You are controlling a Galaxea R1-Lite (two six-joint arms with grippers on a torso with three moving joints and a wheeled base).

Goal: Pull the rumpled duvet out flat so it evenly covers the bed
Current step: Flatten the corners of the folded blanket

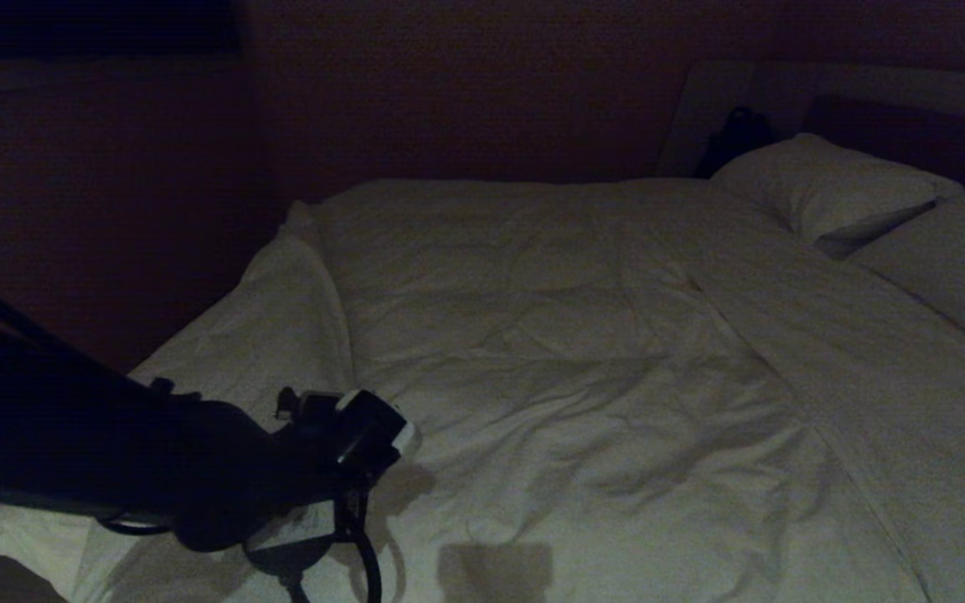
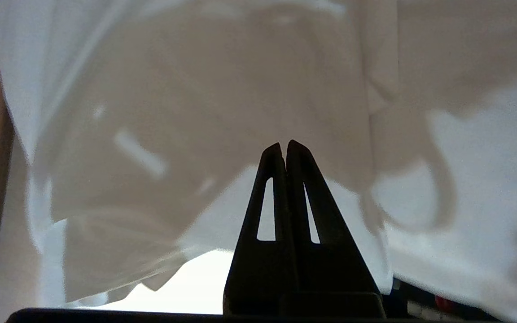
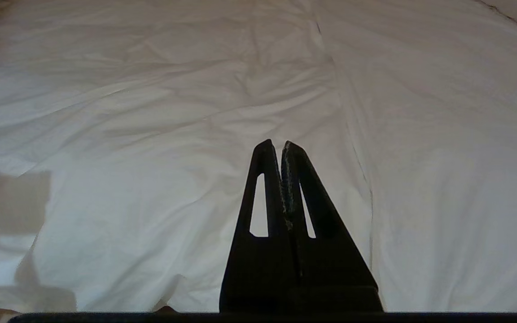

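White cotton covers nearly all you see: the bed (image 1: pixel 943 469) runs from its near foot corner to the headboard (image 1: pixel 901 126) at the far right, and the duvet (image 1: pixel 549 335) lies over most of it, creased across the middle, with a raised fold along the left side. Two pillows (image 1: pixel 826 193) rest at the head end, beyond the duvet's top edge. Your left hand (image 1: pixel 365 469) hangs over the near left corner of the bed, low above the duvet; the left wrist view shows its fingers (image 2: pixel 281 188) pressed together with no cloth between them, so it holds nothing. Your right hand (image 3: pixel 281 148) is likewise closed and empty, poised above the duvet's middle. Judged from this, the corner is not yet gripped. To do the step well, open the left hand, pinch the corner hem deeply, then draw outward along the bed's diagonal, low and steady.
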